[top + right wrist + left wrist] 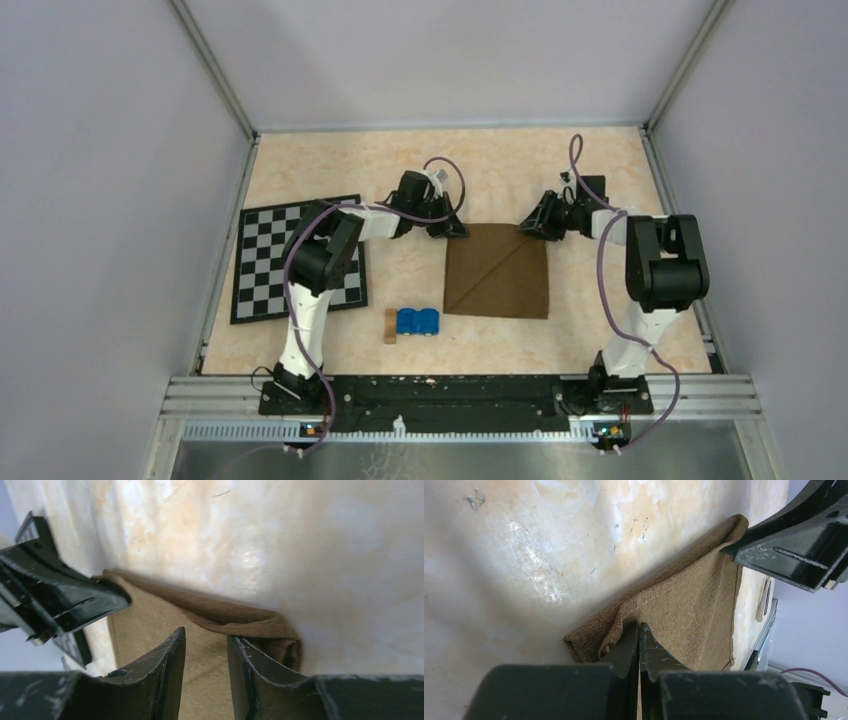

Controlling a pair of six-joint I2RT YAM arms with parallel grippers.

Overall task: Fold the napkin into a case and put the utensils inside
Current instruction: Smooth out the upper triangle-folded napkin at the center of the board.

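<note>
One table (500, 170) carries everything, with two arms at its near edge. One checkered mat (290, 258) lies at the left. One napkin (497, 271), a dark brown square with a diagonal crease, lies flat near the middle of the table, to the right of the mat and apart from it. One small blue object (417, 321) sits just off the napkin's near left corner. One tan block (390, 326) stands against the blue object's left side.

Both arms reach to the napkin's far edge, one at each corner. The left gripper (639, 627) is at the far left corner. Its jaws are pressed fully together, and the cloth puckers up into the tips, so it pinches the napkin's edge there.

The right gripper (206, 635) is at the far right corner. Its jaws stand partly apart with a clear gap between them and brown cloth showing in the gap. The rolled corner bunches against the outer side of one finger (260, 665). The jaws do not clamp the cloth.
</note>
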